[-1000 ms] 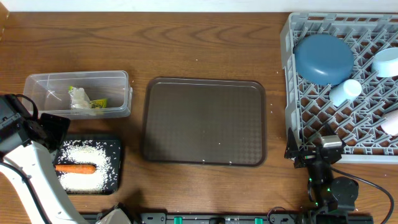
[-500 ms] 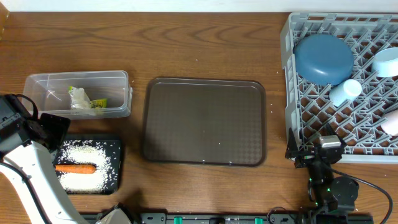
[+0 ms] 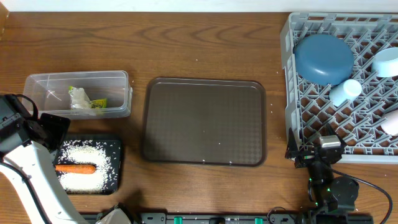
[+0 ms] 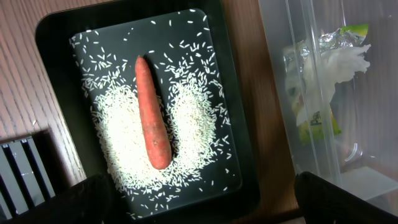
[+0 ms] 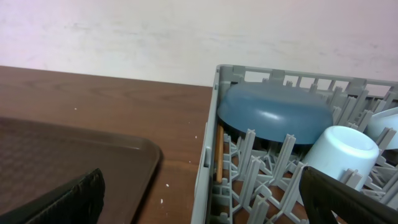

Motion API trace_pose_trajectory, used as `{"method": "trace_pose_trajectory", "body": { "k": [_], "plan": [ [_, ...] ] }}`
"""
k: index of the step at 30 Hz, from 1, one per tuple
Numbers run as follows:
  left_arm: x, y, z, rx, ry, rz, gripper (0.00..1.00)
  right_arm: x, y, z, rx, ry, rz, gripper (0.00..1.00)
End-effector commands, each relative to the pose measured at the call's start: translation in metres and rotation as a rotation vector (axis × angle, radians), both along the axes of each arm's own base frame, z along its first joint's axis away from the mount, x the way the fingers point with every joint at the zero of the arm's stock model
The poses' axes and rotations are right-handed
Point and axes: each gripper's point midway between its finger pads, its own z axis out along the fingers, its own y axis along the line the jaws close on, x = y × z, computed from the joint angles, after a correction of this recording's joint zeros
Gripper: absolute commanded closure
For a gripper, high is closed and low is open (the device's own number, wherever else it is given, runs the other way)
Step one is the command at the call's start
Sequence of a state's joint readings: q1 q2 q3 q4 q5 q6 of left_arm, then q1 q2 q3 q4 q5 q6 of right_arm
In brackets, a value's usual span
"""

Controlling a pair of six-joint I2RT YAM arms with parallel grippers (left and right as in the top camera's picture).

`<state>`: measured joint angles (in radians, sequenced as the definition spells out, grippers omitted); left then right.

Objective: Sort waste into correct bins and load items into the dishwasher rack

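Observation:
The white rice point(image 3: 87, 160) and the orange carrot point(image 3: 75, 167) lie in the black tray point(image 3: 115, 144) at the front left. In the left wrist view the carrot point(image 4: 152, 112) lies on the rice point(image 4: 193, 118). The crumpled wrapper point(image 3: 84, 99) lies in the clear tub point(image 3: 43, 81). The grey rack point(image 3: 295, 118) holds the dark-blue bowl point(image 3: 323, 59), the light-blue bowl point(image 3: 387, 62), pale cups point(image 3: 345, 91) and the chopsticks point(image 5: 219, 155). My left gripper point(image 4: 205, 208) is open and empty above the black tray's edge. My right gripper point(image 5: 205, 211) is open and empty at the rack's front left corner.
The large brown serving tray point(image 3: 204, 121) lies bare between the bins and the rack. The rack runs past the right edge of the overhead view. A pale wall stands behind the table in the right wrist view.

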<state>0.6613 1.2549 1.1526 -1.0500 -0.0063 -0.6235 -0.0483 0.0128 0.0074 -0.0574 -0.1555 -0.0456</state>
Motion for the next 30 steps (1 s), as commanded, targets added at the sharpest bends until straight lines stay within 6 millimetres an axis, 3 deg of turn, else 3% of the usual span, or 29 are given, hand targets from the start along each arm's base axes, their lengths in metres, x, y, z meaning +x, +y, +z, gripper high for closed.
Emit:
{"method": "trace_pose_trajectory", "body": {
  "k": [1, 9, 16, 19, 24, 27, 30],
  "plan": [
    [-0.001, 0.003, 0.003, 0.01, 0.005, 0.0, 0.02, 0.0, -0.004, -0.001, -0.017, -0.001, -0.02, 0.01],
    [-0.024, -0.016, -0.01, -0.086, 0.09, 0.066, 0.02, 0.0, -0.004, -0.001, -0.017, -0.001, -0.02, 0.01],
    [-0.029, -0.021, -0.019, -0.104, 0.122, 0.024, 0.02, 0.0, -0.004, -0.001, -0.017, -0.001, -0.02, 0.01],
    [-0.014, -0.025, -0.018, -0.129, 0.049, 0.019, 0.02, 0.0, -0.004, -0.001, -0.017, -0.001, -0.02, 0.01],
    [0.02, -0.037, -0.004, -0.014, -0.068, -0.208, 0.02, 0.0, -0.004, -0.001, -0.017, -0.001, -0.02, 0.01],
    [0.061, -0.063, 0.011, 0.085, -0.228, -0.461, 0.02, 0.0, -0.004, -0.001, -0.017, -0.001, -0.02, 0.01],
    [0.087, -0.093, 0.023, 0.165, -0.366, -0.616, 0.02, 0.0, -0.004, -0.001, -0.017, -0.001, -0.02, 0.01]
  ]
}}
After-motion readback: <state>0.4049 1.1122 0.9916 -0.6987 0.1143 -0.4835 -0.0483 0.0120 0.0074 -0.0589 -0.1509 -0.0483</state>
